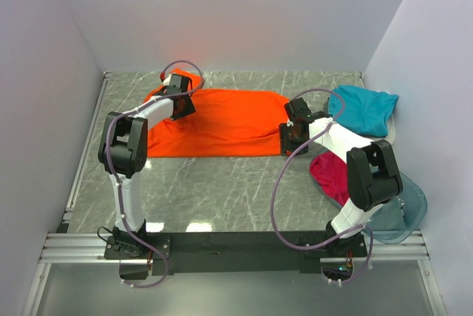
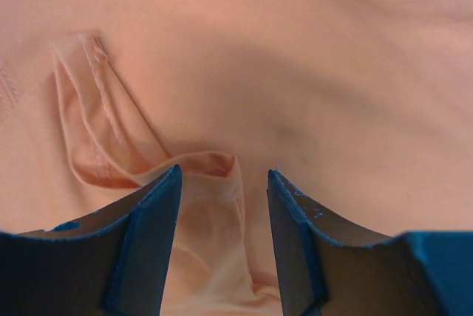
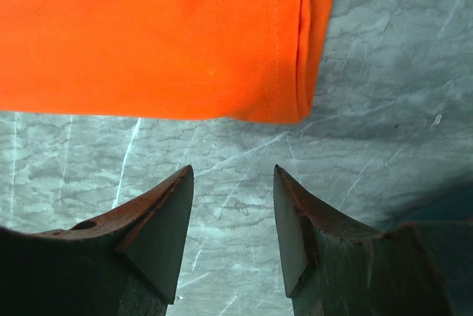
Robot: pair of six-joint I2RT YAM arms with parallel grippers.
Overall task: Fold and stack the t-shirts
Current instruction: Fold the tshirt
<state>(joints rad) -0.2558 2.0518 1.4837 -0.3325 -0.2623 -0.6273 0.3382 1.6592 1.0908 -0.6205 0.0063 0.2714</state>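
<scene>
I reckon I'm mid-fold on the bright orange soft-cloth t-shirt (image 1: 214,120), which lies flat along the far edge of the tabletop (image 1: 222,198). The left claw (image 2: 223,179) stands apart astride a raised pucker of it. The right claw (image 3: 233,176) gapes over bare tabletop just beside its corner. Next, both need to pinch cloth.

spread tee (image 1: 214,124): table (image 1: 222,190) centre
bunched tee (image 1: 362,109): right of it, rear
third tee (image 1: 329,172): right front, in tub (image 1: 414,205)
</scene>
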